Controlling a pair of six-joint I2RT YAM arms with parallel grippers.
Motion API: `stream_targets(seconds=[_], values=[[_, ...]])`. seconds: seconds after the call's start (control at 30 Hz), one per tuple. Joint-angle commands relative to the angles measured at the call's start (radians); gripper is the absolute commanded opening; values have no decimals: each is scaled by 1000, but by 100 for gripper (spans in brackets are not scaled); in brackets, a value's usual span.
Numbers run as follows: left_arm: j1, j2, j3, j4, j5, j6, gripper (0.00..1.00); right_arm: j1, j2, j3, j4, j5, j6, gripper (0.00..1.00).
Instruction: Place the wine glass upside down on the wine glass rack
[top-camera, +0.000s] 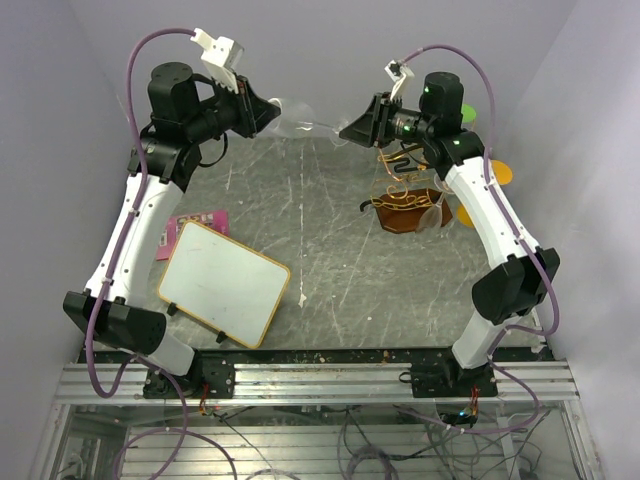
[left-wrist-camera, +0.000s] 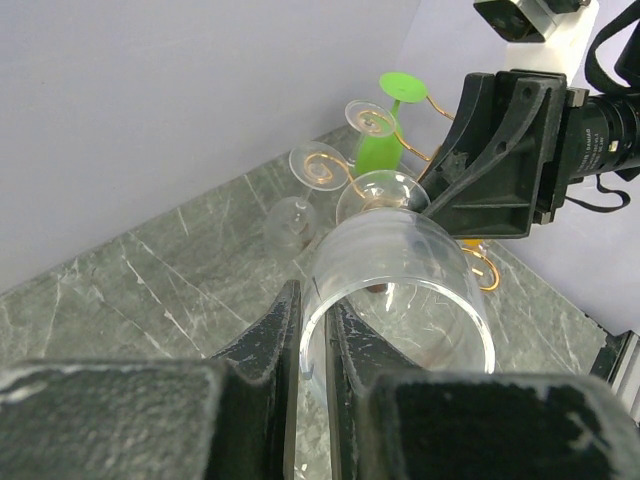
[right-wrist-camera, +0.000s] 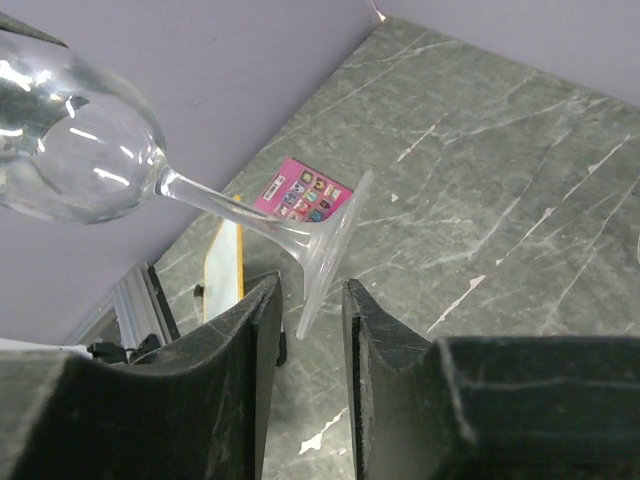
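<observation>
Wine glass (top-camera: 305, 125): level in mid-air, rim clamped in my left gripper (top-camera: 268, 112), stem pointing right, foot between the unclosed jaws of my right gripper (right-wrist-camera: 312, 290), wine glass rack (top-camera: 405, 200) off to the right.

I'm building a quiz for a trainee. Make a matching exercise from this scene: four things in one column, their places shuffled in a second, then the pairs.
1 wine glass
2 wine glass rack
3 whiteboard
4 pink card

A at the near left of the table
B in the air, held by the left gripper
C just beyond the whiteboard's far corner
D on the table beside the right arm

Pairs: 1-B, 2-D, 3-A, 4-C
</observation>
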Motion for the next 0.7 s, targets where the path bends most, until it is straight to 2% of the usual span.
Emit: stream_targets(seconds=[0.0,0.1,0.23,0.43,0.67], values=[[-17,-6,-1,79,26,7,7,8,12,29,31,16,39,28],[-26,-6,-9,78,28,25,7,8,12,27,32,20,44,18],[-35,-8,-29,84,39,40,11,8,14,46,3,65,14,0],[-38,-17,-63,102,83,46,18,6,12,81,-36,128,-42,0],[-37,-24,-114,140,156,25,34,7,9,109,-67,166,-108,0]])
